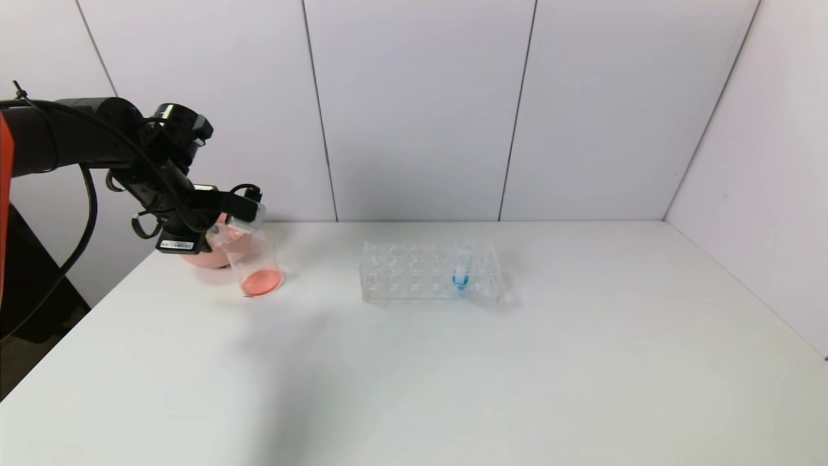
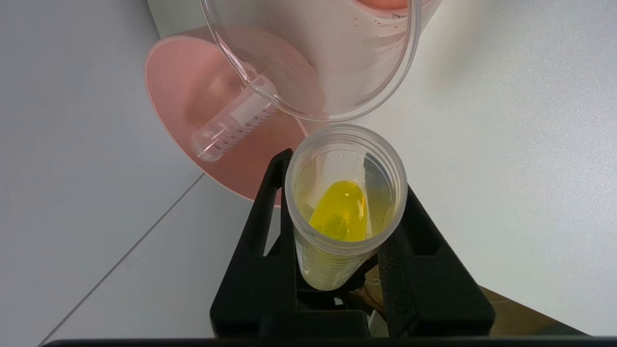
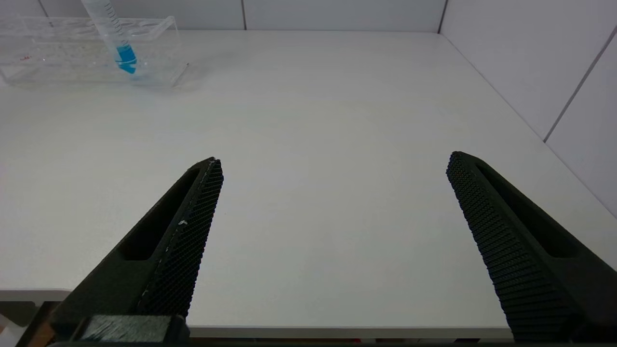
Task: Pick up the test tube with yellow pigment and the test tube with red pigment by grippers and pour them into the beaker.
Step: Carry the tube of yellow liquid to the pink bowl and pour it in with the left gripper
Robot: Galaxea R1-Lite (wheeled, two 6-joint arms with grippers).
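My left gripper [image 1: 249, 212] is shut on the test tube with yellow pigment [image 2: 344, 212] and holds it tilted, with its open mouth close beside the beaker's rim [image 2: 308, 113]. Yellow liquid lies along the tube's inner wall. The beaker [image 1: 255, 259] stands at the table's far left and holds red-orange liquid at its bottom. No tube with red liquid shows. A clear, empty graduated tube [image 2: 234, 126] lies in the pink bowl [image 2: 183, 91]. My right gripper [image 3: 332, 161] is open and empty over the table's near edge, out of the head view.
The pink bowl [image 1: 204, 255] sits right behind the beaker, by the left table edge. A clear tube rack [image 1: 414, 272] stands mid-table with a blue-liquid tube [image 1: 460, 268] in it. The wall runs along the back and the right.
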